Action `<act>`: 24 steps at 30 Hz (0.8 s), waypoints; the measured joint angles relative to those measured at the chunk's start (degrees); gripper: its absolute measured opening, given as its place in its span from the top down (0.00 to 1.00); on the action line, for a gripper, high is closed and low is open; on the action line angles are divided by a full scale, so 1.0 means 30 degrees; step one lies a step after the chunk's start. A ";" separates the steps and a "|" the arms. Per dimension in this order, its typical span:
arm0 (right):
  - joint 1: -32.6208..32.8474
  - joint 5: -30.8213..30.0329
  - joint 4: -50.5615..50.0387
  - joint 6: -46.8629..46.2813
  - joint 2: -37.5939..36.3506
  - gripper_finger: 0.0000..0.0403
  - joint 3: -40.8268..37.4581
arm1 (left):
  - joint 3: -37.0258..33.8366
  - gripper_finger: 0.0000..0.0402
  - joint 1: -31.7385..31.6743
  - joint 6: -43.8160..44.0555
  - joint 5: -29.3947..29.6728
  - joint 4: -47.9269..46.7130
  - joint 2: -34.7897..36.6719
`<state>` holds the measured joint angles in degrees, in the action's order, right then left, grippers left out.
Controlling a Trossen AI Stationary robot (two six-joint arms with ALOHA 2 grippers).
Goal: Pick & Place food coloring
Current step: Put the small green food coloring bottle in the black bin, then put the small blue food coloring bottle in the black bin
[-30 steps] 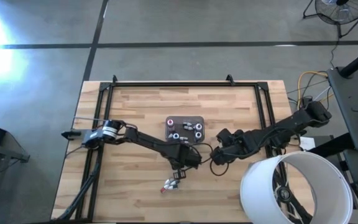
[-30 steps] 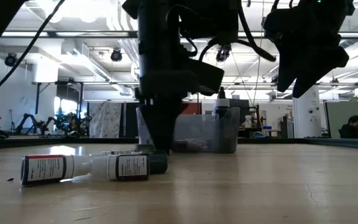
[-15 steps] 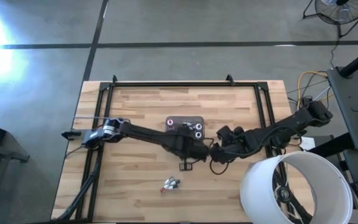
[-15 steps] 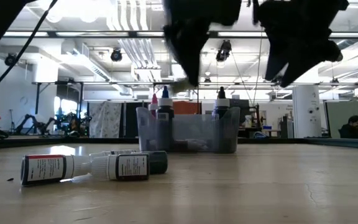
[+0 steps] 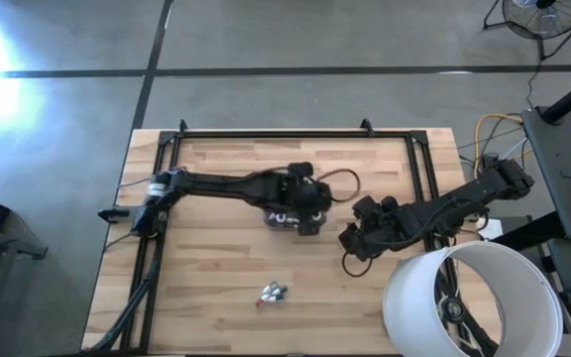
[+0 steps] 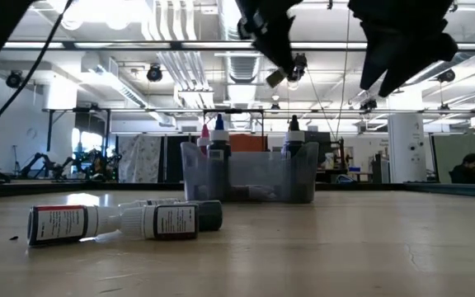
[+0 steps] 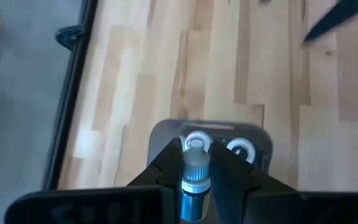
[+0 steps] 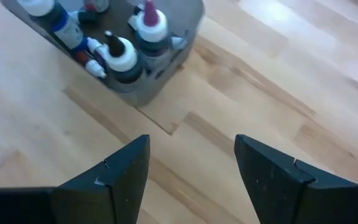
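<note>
Left end effector (image 5: 306,219) now over the grey tray (image 5: 278,219) near the worktop's (image 5: 216,268) middle, fingers (image 7: 166,163) pinched on a small bottle (image 7: 194,180) with a pale cap (blue band below the cap, seen in the left wrist view). Up off the worktop compared with a second earlier, when down low beside the loose bottles near the front edge; half a second ago midway, just in front of the tray. In the low view, carried bottle (image 6: 275,77) high above the tray (image 6: 250,176), tilted.

Right end effector (image 5: 350,241) just to the tray's right, hanging above the worktop, fingers (image 8: 122,168) spread wide with nothing between them. Hardly shifted from a second ago, only slightly higher.

Inside the tray, several upright bottles: a white-capped pair (image 7: 239,149) under the left end effector, and, from the right wrist, a white-capped one (image 8: 122,57), a red-tipped one (image 8: 149,22) and a blue-bodied one (image 8: 53,14). In the low view, three caps standing above the tray wall, red, blue and dark (image 6: 293,130).

Loose bottles (image 5: 273,293) lying on their sides near the worktop's front edge, well apart from the tray; in the low view three of them (image 6: 122,221), touching one another, same spot as earlier. One bottle fewer there than a second ago (the one then under the left arm).

A person (image 6: 469,168) seated far back in the room.
</note>
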<state>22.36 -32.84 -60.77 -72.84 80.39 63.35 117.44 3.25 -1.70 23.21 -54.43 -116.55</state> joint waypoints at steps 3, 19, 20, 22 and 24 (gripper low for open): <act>0.0265 0.0017 -0.0148 -0.0583 -0.0456 0.43 -0.0271 | -0.5536 0.91 -0.0656 -0.0472 -0.1421 0.4423 0.2591; 0.0160 0.1057 0.2557 0.0454 -0.0229 0.39 -0.0298 | -2.2281 0.73 -0.2837 0.2092 -0.5561 2.2362 1.1126; 0.0088 0.1179 0.2883 0.0465 -0.0110 0.38 -0.0298 | -2.2087 0.69 -0.2880 0.2042 -0.5377 2.2136 1.1126; -0.0014 0.1685 0.3445 0.0599 0.0141 0.37 -0.0298 | -2.1428 0.62 -0.2929 0.2026 -0.5189 2.1548 1.1067; -0.0061 0.2257 0.4289 0.1052 0.0274 0.37 -0.0298 | -2.0749 0.57 -0.2784 0.1972 -0.5074 1.9440 1.1633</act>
<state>22.17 -26.07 -47.90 -69.69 81.21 62.46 55.19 -5.11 4.22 7.99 3.89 -81.66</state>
